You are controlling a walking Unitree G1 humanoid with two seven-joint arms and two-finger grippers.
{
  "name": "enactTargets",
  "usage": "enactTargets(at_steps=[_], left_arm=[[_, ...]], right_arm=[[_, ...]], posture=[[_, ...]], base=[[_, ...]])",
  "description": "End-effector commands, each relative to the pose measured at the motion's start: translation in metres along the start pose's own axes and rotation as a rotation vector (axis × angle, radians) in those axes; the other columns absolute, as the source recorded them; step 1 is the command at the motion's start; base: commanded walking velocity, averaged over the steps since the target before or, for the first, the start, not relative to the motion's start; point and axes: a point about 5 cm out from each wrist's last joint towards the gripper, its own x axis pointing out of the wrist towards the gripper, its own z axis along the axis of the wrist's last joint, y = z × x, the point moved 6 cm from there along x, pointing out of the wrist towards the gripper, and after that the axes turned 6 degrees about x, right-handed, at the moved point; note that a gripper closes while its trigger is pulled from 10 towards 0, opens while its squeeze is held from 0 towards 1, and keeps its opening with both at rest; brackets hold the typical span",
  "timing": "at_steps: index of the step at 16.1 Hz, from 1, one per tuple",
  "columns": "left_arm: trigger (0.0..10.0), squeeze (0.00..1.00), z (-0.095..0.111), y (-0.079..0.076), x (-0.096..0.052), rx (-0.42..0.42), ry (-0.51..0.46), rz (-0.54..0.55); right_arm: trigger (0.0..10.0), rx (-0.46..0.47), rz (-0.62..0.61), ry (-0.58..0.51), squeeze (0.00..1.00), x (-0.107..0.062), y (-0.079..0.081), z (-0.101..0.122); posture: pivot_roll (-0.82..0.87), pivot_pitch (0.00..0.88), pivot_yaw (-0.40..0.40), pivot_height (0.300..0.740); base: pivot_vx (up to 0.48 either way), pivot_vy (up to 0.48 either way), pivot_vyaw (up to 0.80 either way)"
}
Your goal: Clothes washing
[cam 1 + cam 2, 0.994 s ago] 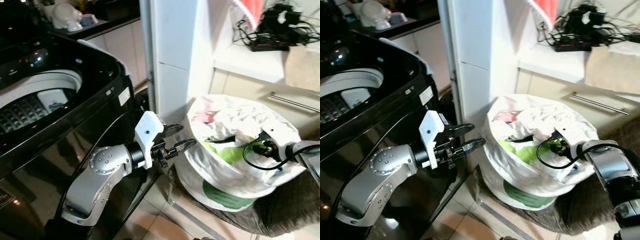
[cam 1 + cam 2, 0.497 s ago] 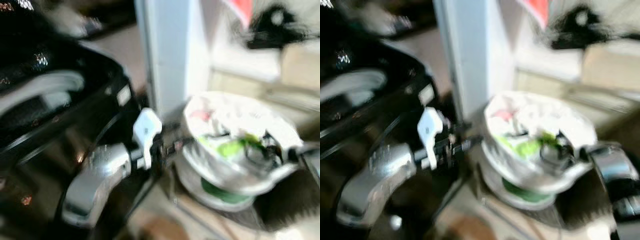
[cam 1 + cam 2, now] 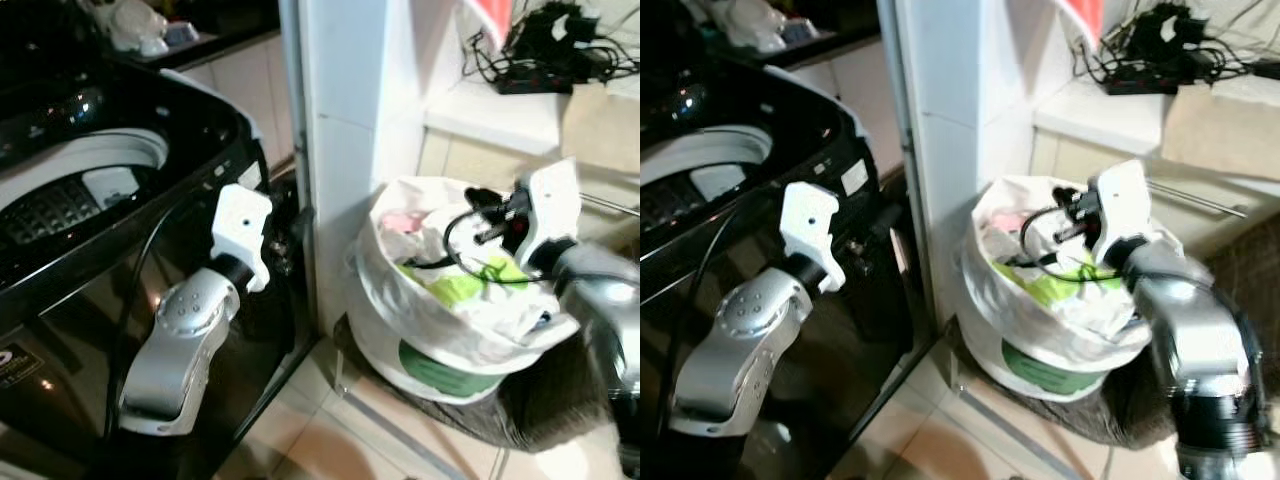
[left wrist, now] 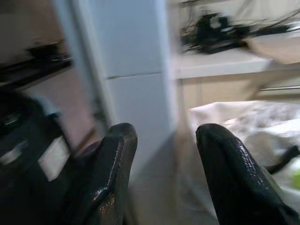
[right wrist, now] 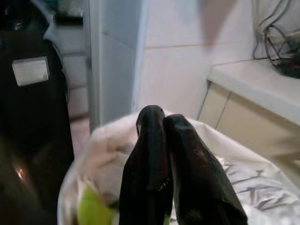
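**Grippers Poised Between Washer and Laundry Bag**

Seen at left: black top-loading washing machine (image 3: 110, 190), lid up, white drum rim exposed. To its right, beyond a white pillar (image 3: 345, 120), a white laundry bag (image 3: 1040, 310) on the tiled floor, stuffed with clothes (image 3: 455, 288) in green, pink and white. Above the bag's far-right rim, the right gripper (image 5: 161, 154), fingers pressed together and holding nothing. Against the washer's front, the left gripper (image 4: 161, 154), fingers spread apart and empty, pointing toward pillar and bag. On the far counter, a tangle of black cables (image 3: 555, 45).
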Motion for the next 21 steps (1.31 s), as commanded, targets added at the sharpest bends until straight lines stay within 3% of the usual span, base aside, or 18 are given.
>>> enactTargets(at_steps=[1, 2, 3, 5, 10, 14, 21], left_arm=[[10.0, 0.0, -0.01, 0.011, -0.006, -0.006, 0.037, 0.08], [10.0, 0.0, -0.014, 0.014, -0.011, -0.098, 0.042, 0.128], [10.0, 0.0, -0.016, 0.014, -0.014, -0.13, 0.048, 0.151], [10.0, 0.0, -0.018, 0.015, -0.017, -0.094, 0.051, 0.182], [10.0, 0.0, -0.011, 0.022, -0.013, -0.089, 0.026, 0.195], [10.0, 0.0, -0.009, 0.02, -0.009, -0.078, 0.022, 0.181], [10.0, 0.0, -0.011, 0.024, -0.012, -0.038, 0.023, 0.211]], right_arm=[[10.0, 0.028, 0.01, -0.076, 0.0, -0.004, 0.028, 0.011], [10.0, 0.095, 0.01, -0.09, 0.0, -0.006, 0.045, 0.009], [10.0, 0.117, 0.017, -0.088, 0.0, -0.007, 0.053, 0.007], [10.0, 0.156, 0.044, -0.079, 0.0, -0.006, 0.065, 0.004], [10.0, 0.193, 0.024, -0.043, 0.0, -0.008, 0.065, -0.003], [10.0, 0.182, 0.063, 0.016, 0.0, -0.011, 0.073, -0.015], [10.0, 0.141, 0.116, 0.067, 0.0, -0.013, 0.081, -0.024]], posture=[[-0.08, 0.012, 0.062, 0.74], [-0.07, 0.015, 0.054, 0.74], [-0.07, 0.016, 0.049, 0.74], [-0.06, 0.016, 0.043, 0.74], [-0.06, 0.015, 0.049, 0.74], [-0.07, 0.012, 0.059, 0.74], [-0.06, 0.009, 0.049, 0.74]], base=[[0.0, 0.0, 0.0], [0.0, 0.0, 0.0], [0.0, 0.0, 0.0], [0.0, 0.0, 0.0], [0.185, 0.0, -0.6], [0.315, 0.0, 0.0], [0.0, 0.0, 0.0]])
